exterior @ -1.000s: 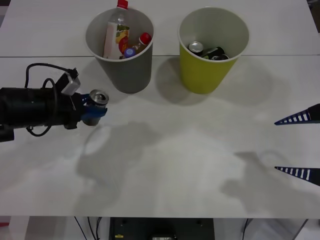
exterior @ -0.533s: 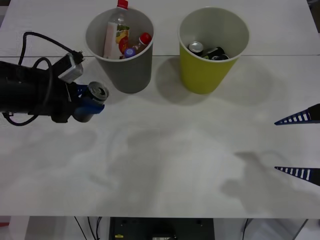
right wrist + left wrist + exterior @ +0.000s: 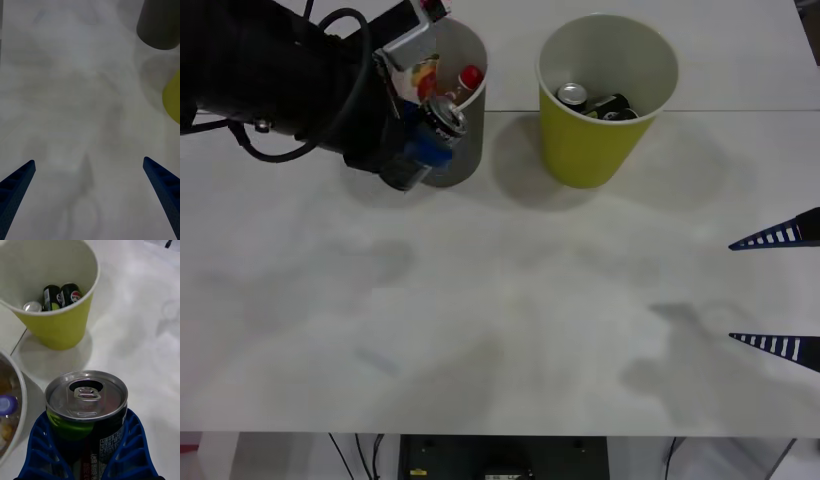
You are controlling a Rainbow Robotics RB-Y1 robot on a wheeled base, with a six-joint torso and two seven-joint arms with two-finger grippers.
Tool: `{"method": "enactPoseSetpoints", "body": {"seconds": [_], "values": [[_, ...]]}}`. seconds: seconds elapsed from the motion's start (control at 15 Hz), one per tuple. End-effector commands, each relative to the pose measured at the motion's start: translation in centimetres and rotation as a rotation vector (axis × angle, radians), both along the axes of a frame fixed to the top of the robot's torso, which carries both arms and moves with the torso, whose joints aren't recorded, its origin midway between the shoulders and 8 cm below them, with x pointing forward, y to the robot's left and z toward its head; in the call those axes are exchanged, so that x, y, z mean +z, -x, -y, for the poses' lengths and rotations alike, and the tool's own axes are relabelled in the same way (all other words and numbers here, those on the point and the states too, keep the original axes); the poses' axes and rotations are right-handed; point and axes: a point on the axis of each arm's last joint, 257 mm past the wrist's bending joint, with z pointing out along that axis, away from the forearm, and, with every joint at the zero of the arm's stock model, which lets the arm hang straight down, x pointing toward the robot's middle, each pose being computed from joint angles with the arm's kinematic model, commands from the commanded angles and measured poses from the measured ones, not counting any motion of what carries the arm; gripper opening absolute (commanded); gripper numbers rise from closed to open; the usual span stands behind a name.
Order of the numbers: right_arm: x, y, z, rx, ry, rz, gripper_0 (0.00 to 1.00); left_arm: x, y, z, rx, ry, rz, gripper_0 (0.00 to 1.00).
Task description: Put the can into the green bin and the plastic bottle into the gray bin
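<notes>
Carrying the can point(image 3: 87, 410), your left gripper point(image 3: 423, 143) sits raised in front of the gray bin point(image 3: 463, 150), blue fingers point(image 3: 132, 442) clamped on the can's middle, top upright with the pull-tab opening facing up. The green bin point(image 3: 595, 150) stands just beside the gray one, to its right, with cans already inside. Right gripper point(image 3: 780, 290) is parked at the table's right edge, fingers spread, holding nothing.

Risks as I judge them:
- You're closer to the gray bin than the green one. Release here and the can lands in the wrong bin, or bounces off the gray rim onto the table point(image 3: 510, 330).
- The grip sits around the can's middle, but a fast sideways swing could still tip it in the fingers.
- The arm and cable pass over the gray bin's rim; a low transit could snag or shove that bin, and the bottles point(image 3: 467, 80) stick up.
- Coming in low at the green bin could clip its near rim and topple it.
</notes>
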Motion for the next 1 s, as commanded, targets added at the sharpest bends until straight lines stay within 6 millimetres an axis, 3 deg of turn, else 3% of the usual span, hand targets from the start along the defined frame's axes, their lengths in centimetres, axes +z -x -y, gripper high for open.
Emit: {"method": "enactPoseSetpoints", "body": {"seconds": [0.07, 0.6, 0.73, 1.0], "values": [[0.0, 0.0, 0.0, 0.0, 0.0, 0.0, 1.0, 3.0, -2.3, 4.0, 0.006, 0.07, -0.029, 0.0], [0.0, 0.0, 0.0, 0.0, 0.0, 0.0, 1.0, 5.2, -9.8, 12.4, 0.09, 0.106, -0.014, 0.01], [0.0, 0.0, 0.0, 0.0, 0.0, 0.0, 1.0, 6.4, -11.1, 14.5, 0.106, 0.16, -0.011, 0.02], [0.0, 0.0, 0.0, 0.0, 0.0, 0.0, 1.0, 7.0, -12.7, 18.0, 0.118, 0.258, -0.004, 0.03]]}}
